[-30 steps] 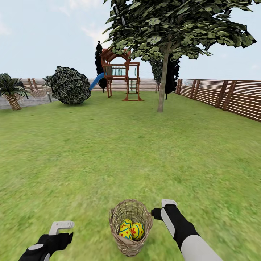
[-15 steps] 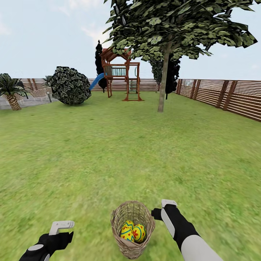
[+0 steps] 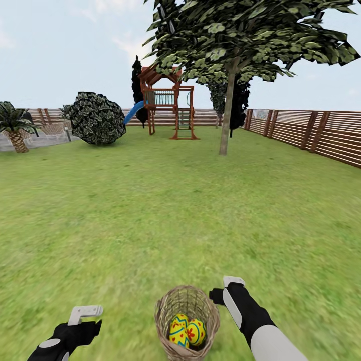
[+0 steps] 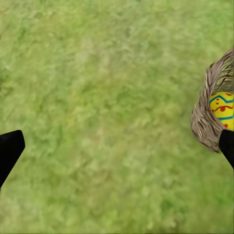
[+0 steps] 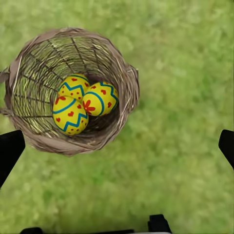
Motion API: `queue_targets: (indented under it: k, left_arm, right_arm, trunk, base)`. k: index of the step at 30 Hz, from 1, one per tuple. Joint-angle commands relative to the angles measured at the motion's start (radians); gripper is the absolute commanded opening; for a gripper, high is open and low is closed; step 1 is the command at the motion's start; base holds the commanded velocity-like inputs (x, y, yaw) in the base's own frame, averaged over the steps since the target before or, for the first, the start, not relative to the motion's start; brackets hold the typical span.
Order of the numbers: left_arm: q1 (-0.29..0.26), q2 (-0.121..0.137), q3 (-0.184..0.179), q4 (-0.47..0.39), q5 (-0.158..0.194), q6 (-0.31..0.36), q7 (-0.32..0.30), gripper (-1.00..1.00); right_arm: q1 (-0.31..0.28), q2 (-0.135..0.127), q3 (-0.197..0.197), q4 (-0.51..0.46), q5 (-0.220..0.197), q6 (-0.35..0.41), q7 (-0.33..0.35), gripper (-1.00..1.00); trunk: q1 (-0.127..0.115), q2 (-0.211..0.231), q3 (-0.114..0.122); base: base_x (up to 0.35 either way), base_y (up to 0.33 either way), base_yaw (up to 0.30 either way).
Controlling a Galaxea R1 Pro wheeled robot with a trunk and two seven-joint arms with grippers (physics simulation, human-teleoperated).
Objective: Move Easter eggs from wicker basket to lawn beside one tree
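The wicker basket (image 3: 187, 323) stood on the lawn (image 3: 165, 210) at the near edge of the head view, between the two arms, with its rim just beside the right gripper (image 3: 228, 286) and well apart from the left gripper (image 3: 85, 313). All three Easter eggs (image 5: 84, 103) lay together at the bottom of the basket, touching one another, as the right wrist view showed from above. In that view the right gripper's fingers (image 5: 9, 148) stood spread wide at the frame's edges, released, with the basket near one of them and bare grass under the other. The left gripper's fingers (image 4: 9, 148) were likewise spread and held nothing; open grass lay between them, and the basket's wall with one egg showed at the edge of the left wrist view.

Ahead, the lawn ran wide and unobstructed to the tree (image 3: 226, 108) with the pale trunk, which stood right of centre. A wooden playset (image 3: 168, 103) with a blue slide stood behind it to the left, beside a round dark bush (image 3: 97, 118). A slatted brown fence (image 3: 311, 133) bordered the grass on the right, and a small palm (image 3: 16, 125) marked the far left edge.
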Motion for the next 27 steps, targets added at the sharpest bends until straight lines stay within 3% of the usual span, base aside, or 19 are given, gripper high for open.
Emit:
queue_targets:
  k: [1,13,27]
  left_arm:
    - [0.0,0.0,-0.001,-0.002,-0.001,0.004,0.003,1.0]
    - [-0.001,0.0,-0.001,0.0,-0.004,0.003,0.005,1.0]
    - [-0.002,-0.001,0.001,-0.001,0.001,0.004,0.008,1.0]
  right_arm:
    - [-0.001,0.001,-0.001,-0.001,-0.011,0.003,-0.008,1.0]
    - [-0.001,0.001,-0.002,-0.001,-0.011,0.003,-0.008,1.0]
    - [-0.001,0.0,-0.001,0.015,-0.011,0.003,-0.008,1.0]
  trunk:
    - [0.001,-0.002,-0.002]
    - [0.001,-0.002,-0.002]
    - [0.001,-0.002,-0.002]
  base:
    - [0.265,-0.004,0.0]
    - [0.166,-0.025,0.0]
    - [0.026,-0.001,0.0]
